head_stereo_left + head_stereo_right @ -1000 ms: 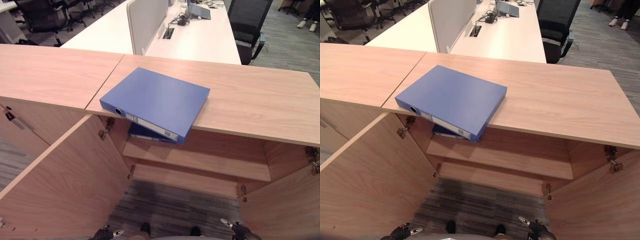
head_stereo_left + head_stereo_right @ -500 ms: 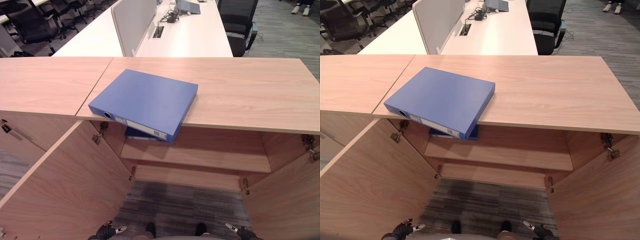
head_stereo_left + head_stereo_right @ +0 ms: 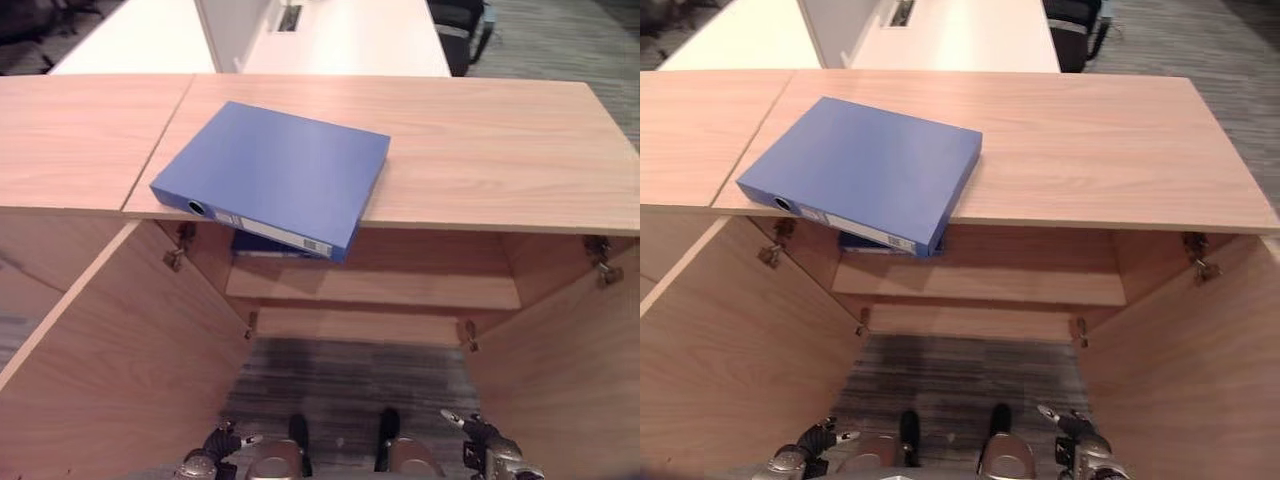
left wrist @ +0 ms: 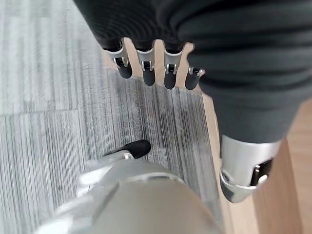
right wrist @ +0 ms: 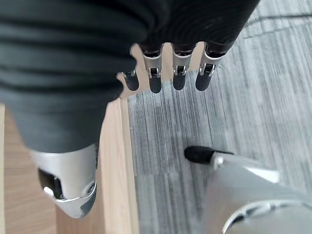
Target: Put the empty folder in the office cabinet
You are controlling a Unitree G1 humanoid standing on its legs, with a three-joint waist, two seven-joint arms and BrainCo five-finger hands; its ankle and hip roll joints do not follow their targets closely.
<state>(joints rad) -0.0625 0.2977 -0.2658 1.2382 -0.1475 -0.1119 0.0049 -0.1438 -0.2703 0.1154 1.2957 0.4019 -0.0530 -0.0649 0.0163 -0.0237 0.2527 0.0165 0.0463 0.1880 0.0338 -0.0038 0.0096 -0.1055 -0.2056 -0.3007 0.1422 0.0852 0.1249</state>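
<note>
A blue ring-binder folder point(image 3: 270, 175) lies flat on the wooden cabinet top point(image 3: 490, 150), its spine end jutting out over the front edge. Beneath it, a second blue folder point(image 3: 262, 247) rests on the upper shelf point(image 3: 400, 290) inside the open cabinet. My left hand point(image 3: 215, 445) hangs low near the floor, far below the folder, with its fingers point(image 4: 148, 63) straight and holding nothing. Likewise my right hand point(image 3: 478, 440) hangs low on the other side, its fingers point(image 5: 178, 73) straight and empty.
Both cabinet doors stand wide open: the left door point(image 3: 120, 350) and the right door point(image 3: 570, 370) flank the grey carpet point(image 3: 350, 380) in front. A neighbouring cabinet top point(image 3: 70, 140) adjoins on the left. White desks point(image 3: 340, 35) lie behind.
The whole picture has shifted as the camera tipped downward and closer. The folder stays where it was on the cabinet top, and both hands still hang low.
</note>
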